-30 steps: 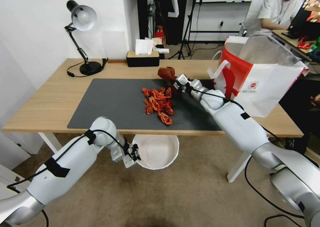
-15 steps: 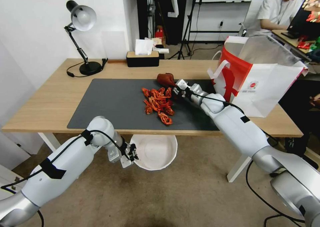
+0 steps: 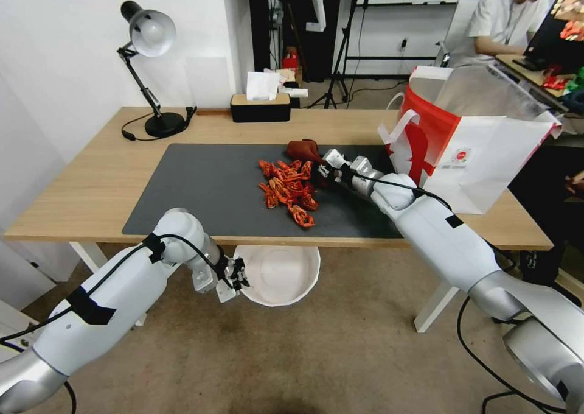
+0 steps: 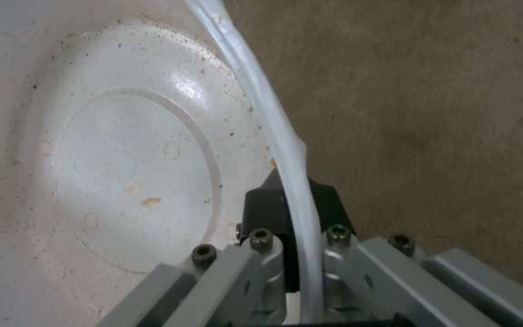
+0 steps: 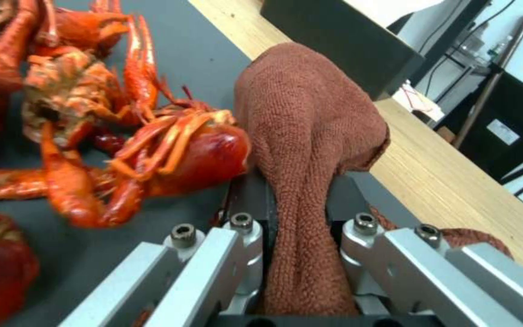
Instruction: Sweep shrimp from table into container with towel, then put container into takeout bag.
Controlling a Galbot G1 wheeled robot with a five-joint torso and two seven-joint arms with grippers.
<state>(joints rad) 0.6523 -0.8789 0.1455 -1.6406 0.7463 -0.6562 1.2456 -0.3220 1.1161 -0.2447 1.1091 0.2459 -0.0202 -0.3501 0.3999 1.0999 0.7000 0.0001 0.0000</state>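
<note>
A pile of red-orange shrimp lies on the dark mat. My right gripper is shut on the rust-red towel, which rests against the far right side of the pile. Below the table's front edge, the white container hangs in the air, my left gripper shut on its rim. The takeout bag stands open on the table's right end, white with a red side.
A dark mat covers the middle of the wooden table. A desk lamp stands at the back left and a black tissue box at the back middle. Brown floor lies beneath the container.
My right gripper has lowered the towel toward the mat, against the pile's far right side. The left gripper has shifted the container slightly left and toward the table edge.
</note>
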